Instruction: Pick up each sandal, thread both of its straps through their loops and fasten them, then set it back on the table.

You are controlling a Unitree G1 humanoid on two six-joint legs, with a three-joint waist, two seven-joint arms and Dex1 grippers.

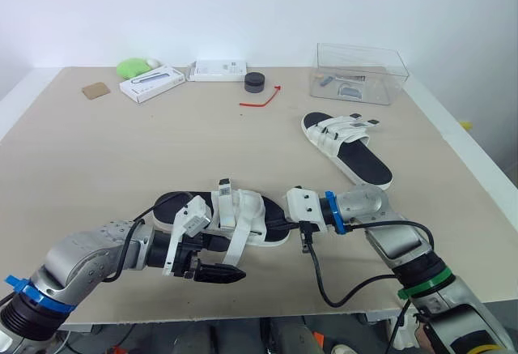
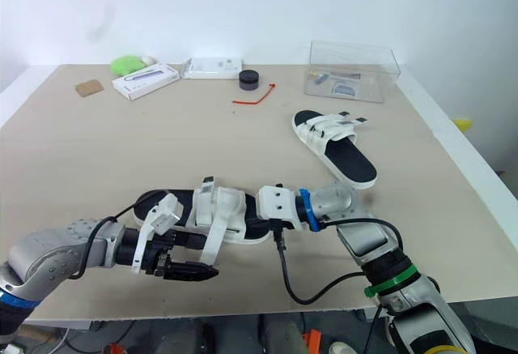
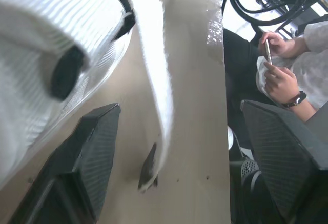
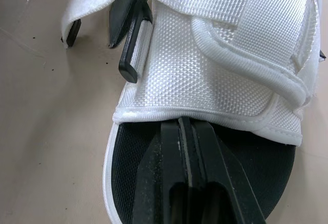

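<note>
Past the near edge of the pale beige table top (image 1: 121,151), the left wrist view catches a person's hands (image 3: 279,80) holding a phone, with dark cables looping above them.

Just inside that edge lies the near white-strapped sandal with a black footbed (image 1: 235,220), lying left to right. We see the left gripper (image 3: 180,108) at its near side with its jaws wide apart. A loose white woven strap (image 3: 154,55) with a black tip hangs between the fingers, touching neither. A second strap (image 1: 225,188) stands up from the upper, unfastened. The right gripper (image 4: 183,124) comes in from the right, its fingers pressed together on the footbed with tips at the hem of the white upper. We see nothing between them. Beside it a black plastic loop (image 4: 132,44) sticks out from the upper.

Farther right, the second matching sandal (image 1: 348,147) lies on the table at an angle, its black-tipped straps splayed open.

Along the far edge sit a clear plastic box (image 1: 358,74), a black round puck (image 1: 255,82), a red twist tie (image 1: 261,99), two flat white cartons (image 1: 151,83), a green lump (image 1: 131,67) and a brown cork square (image 1: 95,90). A plain white wall (image 1: 243,6) closes the room.
</note>
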